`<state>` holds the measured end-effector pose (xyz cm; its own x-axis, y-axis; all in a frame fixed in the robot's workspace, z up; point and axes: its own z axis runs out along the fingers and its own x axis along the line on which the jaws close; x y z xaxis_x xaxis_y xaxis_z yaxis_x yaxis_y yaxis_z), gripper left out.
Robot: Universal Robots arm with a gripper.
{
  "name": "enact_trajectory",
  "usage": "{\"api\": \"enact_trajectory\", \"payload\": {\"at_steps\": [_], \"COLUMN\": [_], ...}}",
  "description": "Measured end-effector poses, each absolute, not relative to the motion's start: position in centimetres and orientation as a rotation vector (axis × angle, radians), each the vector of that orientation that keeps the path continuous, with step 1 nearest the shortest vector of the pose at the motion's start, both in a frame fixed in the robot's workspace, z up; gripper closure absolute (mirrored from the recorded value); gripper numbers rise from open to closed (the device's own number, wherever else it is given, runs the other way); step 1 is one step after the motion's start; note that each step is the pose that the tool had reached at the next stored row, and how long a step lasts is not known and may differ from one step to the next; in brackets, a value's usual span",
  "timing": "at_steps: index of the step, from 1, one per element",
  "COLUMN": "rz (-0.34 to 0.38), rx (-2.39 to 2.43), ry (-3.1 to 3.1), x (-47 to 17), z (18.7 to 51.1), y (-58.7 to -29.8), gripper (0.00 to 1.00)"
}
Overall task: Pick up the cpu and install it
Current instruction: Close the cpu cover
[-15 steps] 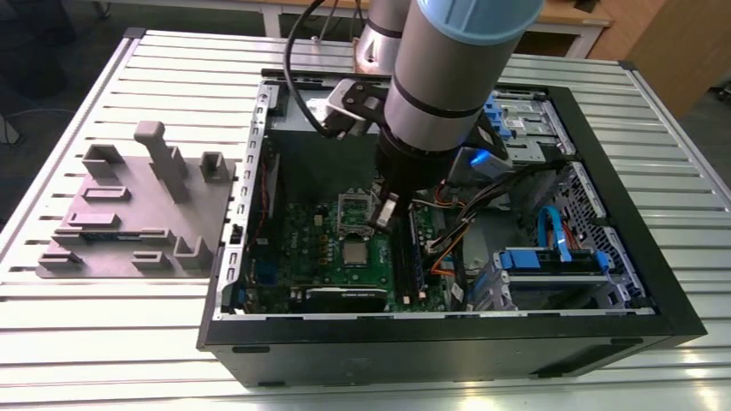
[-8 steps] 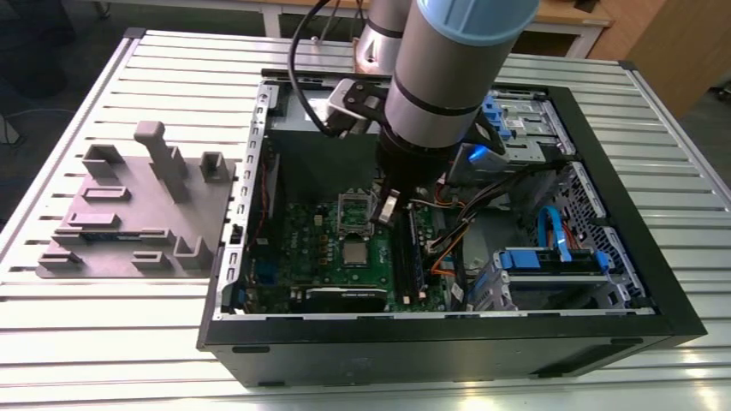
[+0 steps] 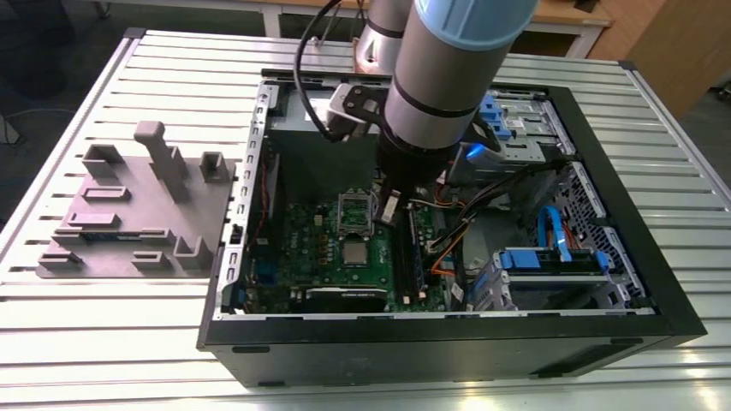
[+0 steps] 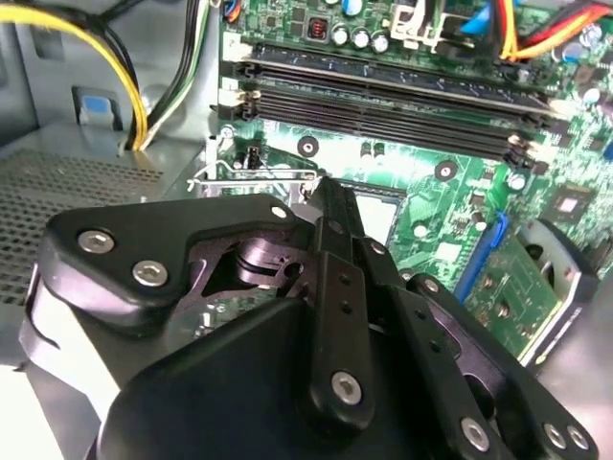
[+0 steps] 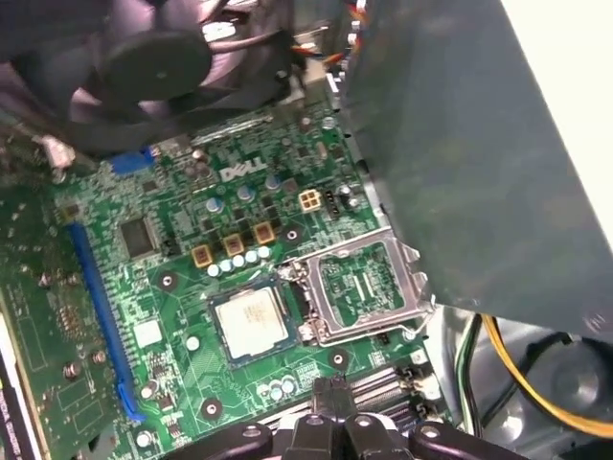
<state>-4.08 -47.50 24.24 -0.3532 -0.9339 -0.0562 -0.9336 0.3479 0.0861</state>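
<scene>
Black hand [image 4: 330, 199] narrow, fingers together on nothing, low inside open computer case [image 3: 457, 342], cpu [image 5: 251, 321] seated flat on green motherboard [image 5: 163, 287] within, just beside flipped-open metal frame [image 5: 364, 287], case on slatted bench [image 3: 115, 342]

- The cpu [image 5: 251, 321] is a small, flat square chip with a silvery-grey metal top.
- It lies level, face up, in its socket on the green motherboard [image 5: 163, 287].
- The opened metal retention frame [image 5: 369, 287] sits just beside it, leaving it uncovered.
- In the exterior view, the cpu [image 3: 356, 253] is near the middle of the board.
</scene>
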Motion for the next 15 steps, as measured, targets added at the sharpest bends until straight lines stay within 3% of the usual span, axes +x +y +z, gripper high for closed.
{"api": "enact_trajectory", "payload": {"at_steps": [8, 15], "rz": [-0.174, -0.280], "rx": [1.809, 1.837], "ry": [-2.566, -2.592], "x": [-2.8, -2.7], "z": [23.7, 23.4], "y": [-46.9, -46.6], "gripper": [0.89, 0.89]}}
